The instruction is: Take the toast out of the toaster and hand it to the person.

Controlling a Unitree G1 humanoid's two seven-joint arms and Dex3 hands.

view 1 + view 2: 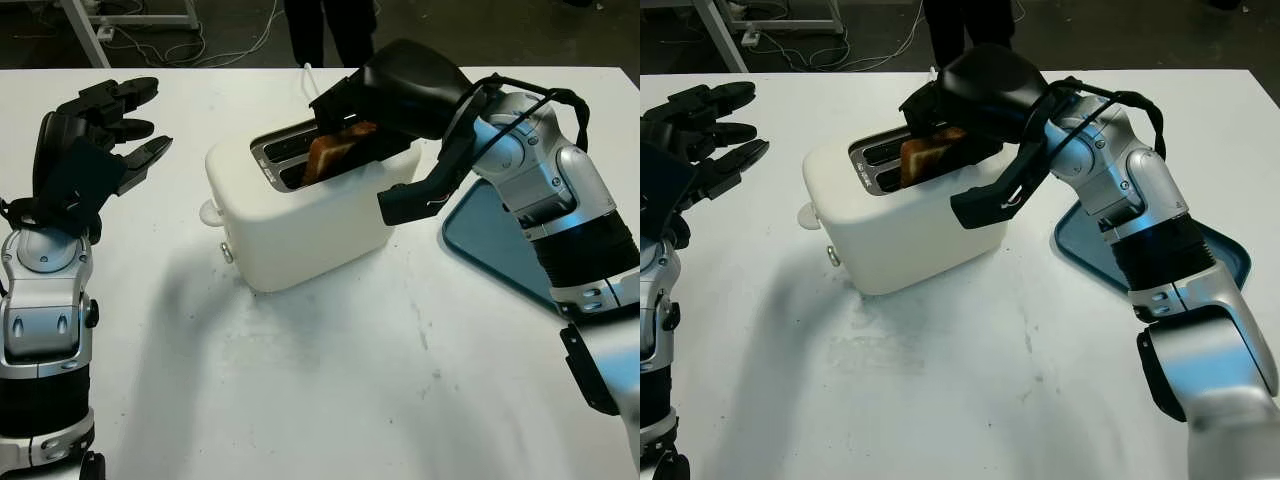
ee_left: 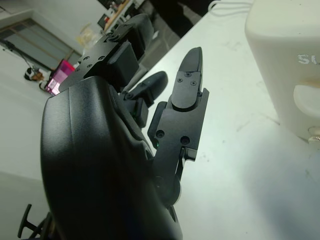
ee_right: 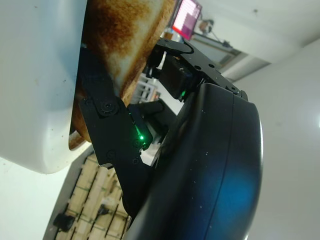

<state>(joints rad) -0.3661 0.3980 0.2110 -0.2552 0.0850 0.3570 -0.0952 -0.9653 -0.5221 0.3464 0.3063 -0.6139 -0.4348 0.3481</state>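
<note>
The right hand (image 1: 365, 125) sits over the top of the white toaster (image 1: 300, 215), its fingers closed around the one slice of toast (image 1: 335, 152), which stands partly raised out of the near slot. The wrist camera's mount on this hand hangs down the toaster's side, just beside the casing. The toaster has two slots; the far one shows nothing sticking up. From the right wrist view the toast's browned face (image 3: 127, 45) presses against a black finger (image 3: 107, 125), with the toaster's white wall next to it. The left hand (image 1: 100, 135) is open, held above the white surface (image 1: 330, 380) well apart from the toaster; the left wrist view shows the toaster's end face (image 2: 290, 70) near its fingers (image 2: 187, 82). One blue tray (image 1: 1220, 262) lies under the right arm. A person's legs (image 1: 330, 30) stand beyond the surface's far edge.
</note>
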